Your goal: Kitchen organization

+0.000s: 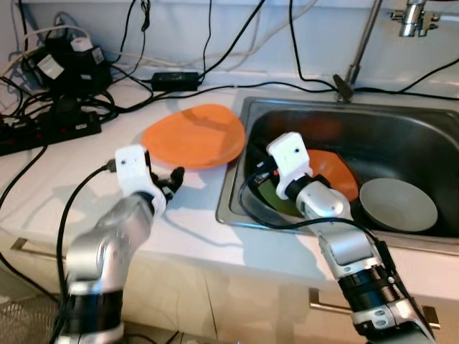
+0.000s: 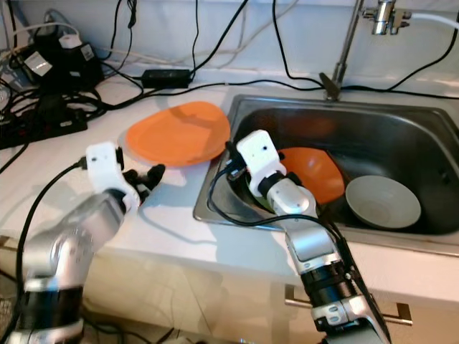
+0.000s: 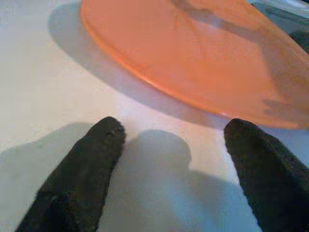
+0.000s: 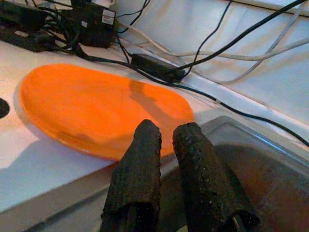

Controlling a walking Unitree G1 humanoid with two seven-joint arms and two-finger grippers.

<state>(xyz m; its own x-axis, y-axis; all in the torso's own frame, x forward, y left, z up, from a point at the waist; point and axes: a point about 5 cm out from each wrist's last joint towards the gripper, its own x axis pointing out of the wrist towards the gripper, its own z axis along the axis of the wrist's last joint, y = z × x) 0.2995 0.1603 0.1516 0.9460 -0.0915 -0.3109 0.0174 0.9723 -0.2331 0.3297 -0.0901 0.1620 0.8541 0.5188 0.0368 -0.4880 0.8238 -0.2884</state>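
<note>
A smooth, glossy orange plate (image 1: 192, 135), wide and rounded, lies flat on the matte white tabletop (image 1: 79, 186), its right rim overhanging the edge of the brushed steel sink (image 1: 423, 129). The left pincer (image 3: 169, 145) rests low on the tabletop just in front of the plate, its two textured black fingers spread apart and empty. The right pincer (image 4: 166, 140) hangs over the sink's left edge, fingers nearly pressed together and gripping nothing, the plate just beyond their tips. Inside the sink lie three dishes: one orange bowl (image 1: 333, 172), one grey bowl (image 1: 398, 204) and one dark green dish (image 1: 276, 201) partly hidden by the right arm
</note>
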